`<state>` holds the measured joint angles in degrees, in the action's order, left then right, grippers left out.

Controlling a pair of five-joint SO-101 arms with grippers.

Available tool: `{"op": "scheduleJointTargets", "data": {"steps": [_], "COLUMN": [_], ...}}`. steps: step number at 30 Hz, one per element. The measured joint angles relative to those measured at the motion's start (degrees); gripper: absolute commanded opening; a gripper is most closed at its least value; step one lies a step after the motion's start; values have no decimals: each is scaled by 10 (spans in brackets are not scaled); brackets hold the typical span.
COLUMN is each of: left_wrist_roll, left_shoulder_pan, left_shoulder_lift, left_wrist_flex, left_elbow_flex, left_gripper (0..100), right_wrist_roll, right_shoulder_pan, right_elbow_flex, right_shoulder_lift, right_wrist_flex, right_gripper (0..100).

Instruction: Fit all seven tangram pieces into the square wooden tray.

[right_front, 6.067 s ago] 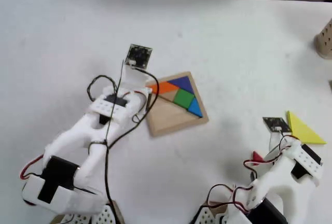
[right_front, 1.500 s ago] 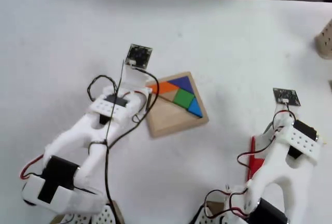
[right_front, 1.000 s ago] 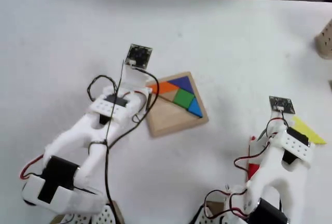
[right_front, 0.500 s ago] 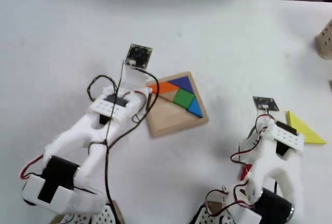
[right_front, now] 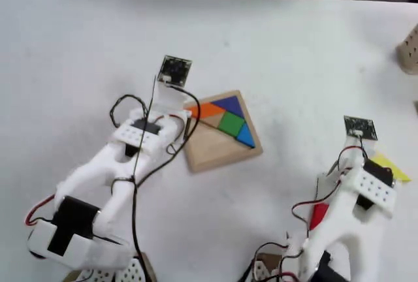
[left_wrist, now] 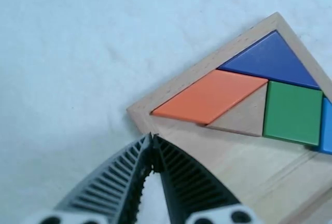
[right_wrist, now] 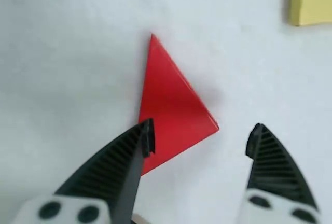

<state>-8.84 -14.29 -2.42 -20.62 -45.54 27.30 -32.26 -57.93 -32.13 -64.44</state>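
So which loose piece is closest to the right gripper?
The red triangle, lying just below the open right gripper; the yellow piece lies farther off.

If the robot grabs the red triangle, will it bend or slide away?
Probably stays stiff: the red triangle looks like a solid block with crisp edges. Lying flat on the table, it likely won't roll, but the open right gripper might push it sideways.
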Motion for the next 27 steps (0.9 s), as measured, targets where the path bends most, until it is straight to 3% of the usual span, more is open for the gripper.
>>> {"op": "scheduleJointTargets", "data": {"steps": [11,27], "left_wrist_roll": [0,0], "left_shoulder_pan": [0,0], "left_shoulder_lift": [0,0], "left_wrist_flex": [0,0], "left_elbow_flex": [0,0], "left_gripper": [28,28], "right_wrist_roll": [3,-18], "right_shoulder_pan": [-33,55], "right_elbow_flex": [-48,78], "right_shoulder_lift": [37,223], "right_wrist_flex": [50,-7], "right_gripper": [286,286]}}
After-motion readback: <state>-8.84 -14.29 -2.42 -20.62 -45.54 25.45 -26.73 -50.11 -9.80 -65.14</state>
